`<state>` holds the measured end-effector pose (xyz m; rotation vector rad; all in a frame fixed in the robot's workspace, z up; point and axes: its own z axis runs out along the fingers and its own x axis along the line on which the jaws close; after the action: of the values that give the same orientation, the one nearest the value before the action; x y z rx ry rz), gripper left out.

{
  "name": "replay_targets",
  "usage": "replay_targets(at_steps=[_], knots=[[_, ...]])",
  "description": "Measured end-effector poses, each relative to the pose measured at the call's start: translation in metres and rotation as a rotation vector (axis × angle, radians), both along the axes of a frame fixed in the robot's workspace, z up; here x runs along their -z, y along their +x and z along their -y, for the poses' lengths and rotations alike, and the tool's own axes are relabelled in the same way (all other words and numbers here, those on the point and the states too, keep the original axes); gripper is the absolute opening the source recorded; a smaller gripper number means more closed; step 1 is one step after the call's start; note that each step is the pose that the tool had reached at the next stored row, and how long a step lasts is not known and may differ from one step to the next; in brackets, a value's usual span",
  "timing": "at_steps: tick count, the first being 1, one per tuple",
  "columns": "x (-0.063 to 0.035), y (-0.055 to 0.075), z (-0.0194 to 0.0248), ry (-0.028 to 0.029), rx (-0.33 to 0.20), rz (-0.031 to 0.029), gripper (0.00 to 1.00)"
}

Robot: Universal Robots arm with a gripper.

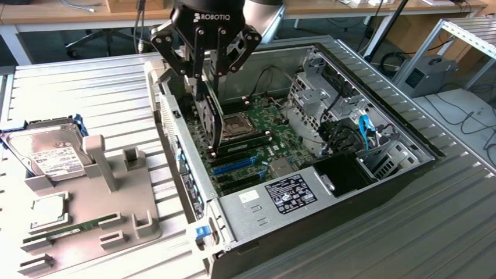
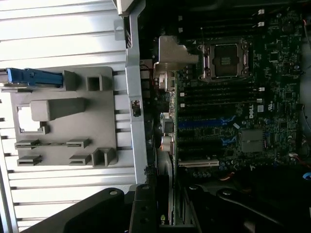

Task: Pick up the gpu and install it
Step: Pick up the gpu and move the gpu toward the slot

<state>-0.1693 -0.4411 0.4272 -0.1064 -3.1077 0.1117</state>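
Sitting nearest, the grey holder tray (image 1: 116,197) is carrying the hard drive (image 1: 46,152) and RAM stick (image 1: 69,228). Beyond it, inside the open case (image 1: 403,145), the gripper (image 1: 205,75) is clamping the gpu (image 1: 211,119) on edge, seemingly lining its connector up over the motherboard (image 1: 259,145) slots.

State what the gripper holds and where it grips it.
The gripper holds the gpu by its upper edge, the card hanging upright over the motherboard.
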Motion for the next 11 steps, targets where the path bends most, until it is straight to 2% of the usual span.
replay_targets(at_steps=[11], knots=[[0.0009,0.008,0.0,-0.0086,0.0,0.0,0.26]])
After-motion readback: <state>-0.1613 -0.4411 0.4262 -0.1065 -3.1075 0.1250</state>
